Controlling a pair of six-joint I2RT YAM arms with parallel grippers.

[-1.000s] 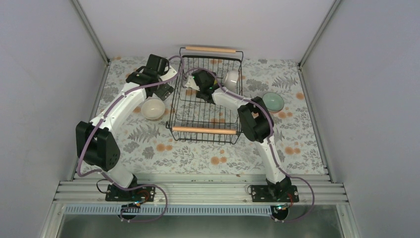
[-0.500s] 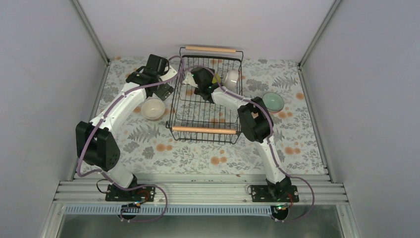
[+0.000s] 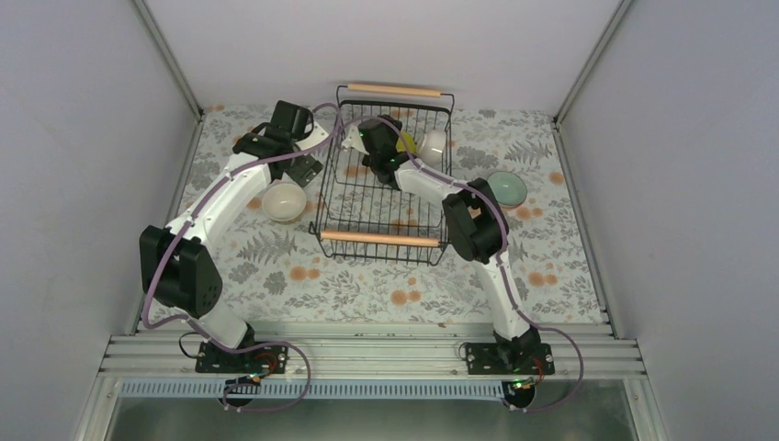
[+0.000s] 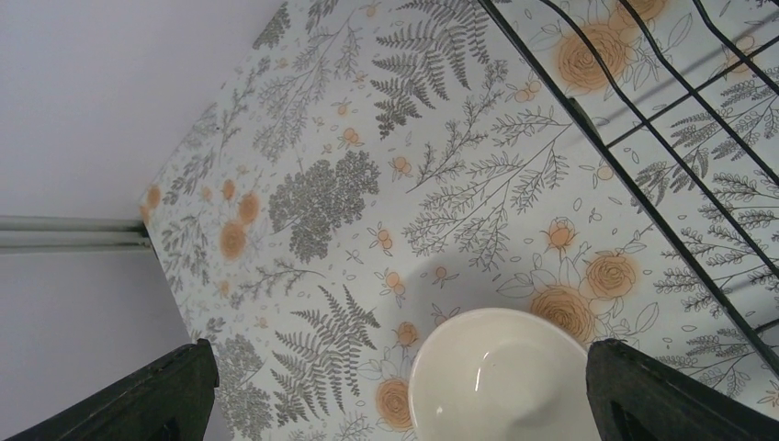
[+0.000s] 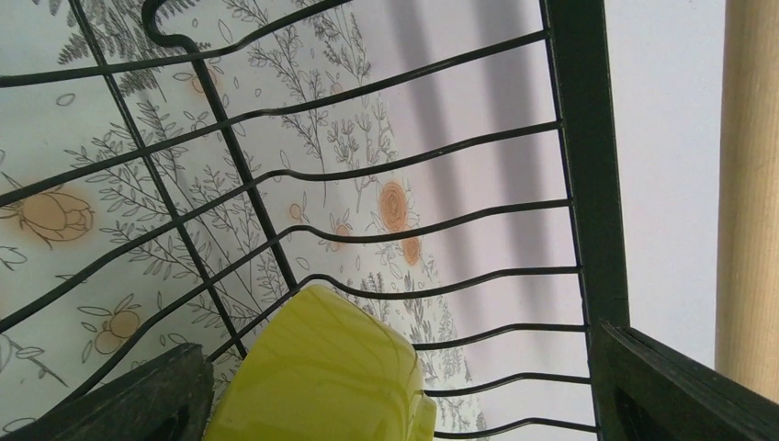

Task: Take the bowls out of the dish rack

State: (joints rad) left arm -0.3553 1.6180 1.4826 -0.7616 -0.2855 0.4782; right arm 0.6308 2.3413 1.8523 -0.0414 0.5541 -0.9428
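The dish rack (image 3: 381,188), a black wire basket with two wooden bar handles, stands at the middle of the floral table cover (image 3: 367,285). The right claw (image 5: 404,404) is inside the rack at its far end. This claw is fully open and grips nothing. A yellow-green bowl (image 5: 321,367) lies directly ahead of it against the rack's far wire wall, between the finger lines and nearer the finger at the left of the wrist view. No contact between fingers and bowl is visible. A white bowl (image 3: 430,144) sits in the rack just to the right of this claw, at the far right corner. Outside the rack, a pale green bowl (image 3: 506,188) rests on the table cover, well to the right of the right claw and nearer the arm bases. The left claw (image 3: 303,165) hangs just outside the rack's left wall, also fully open and empty. A cream bowl (image 4: 496,377) stands upright on the table cover directly below it, between its fingers in the wrist view. Judged status: two bowls are unloaded and two are in the rack to remove. The step in hand appears to be the approach to the yellow-green bowl.
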